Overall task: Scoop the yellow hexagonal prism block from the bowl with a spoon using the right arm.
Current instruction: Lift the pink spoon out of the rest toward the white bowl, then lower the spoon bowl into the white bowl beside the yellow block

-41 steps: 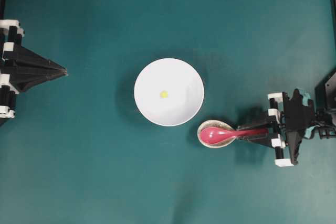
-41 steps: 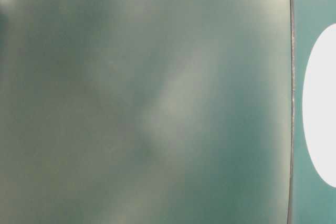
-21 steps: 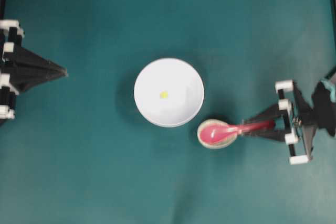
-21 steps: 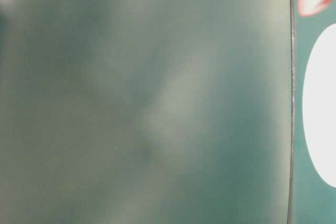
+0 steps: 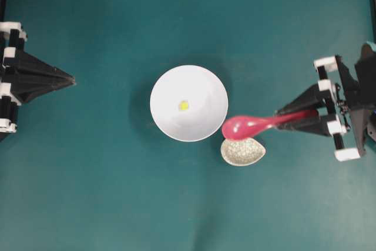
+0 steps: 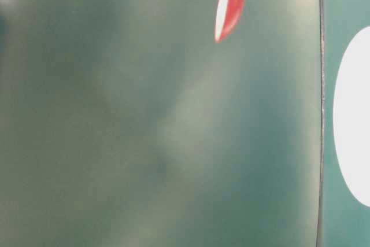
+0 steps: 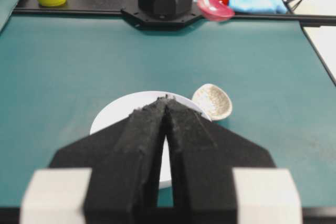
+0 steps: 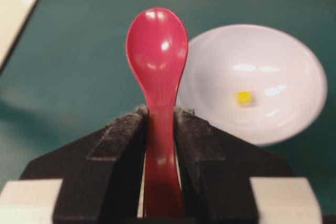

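Overhead view shows my right gripper (image 5: 299,117) clamped on the glossy pink-red spoon (image 5: 254,125) at the white bowl's (image 5: 170,124) 4 o'clock; a shallow dip could flick the tiny yellow block (image 5: 184,105) out.

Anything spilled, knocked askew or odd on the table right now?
Nothing stands out. The bowl sits upright with the yellow block inside, the spoon rest is upright beside it, and the right gripper holds the spoon straight by its handle.

White bowl (image 5: 188,103) at mid-table ringed by bare teal table (image 5: 117,204), speckled spoon rest (image 5: 242,151) just beside its lower right rim, pink-red spoon (image 5: 252,125) held above that gap, open mat toward the left gripper (image 5: 73,79).
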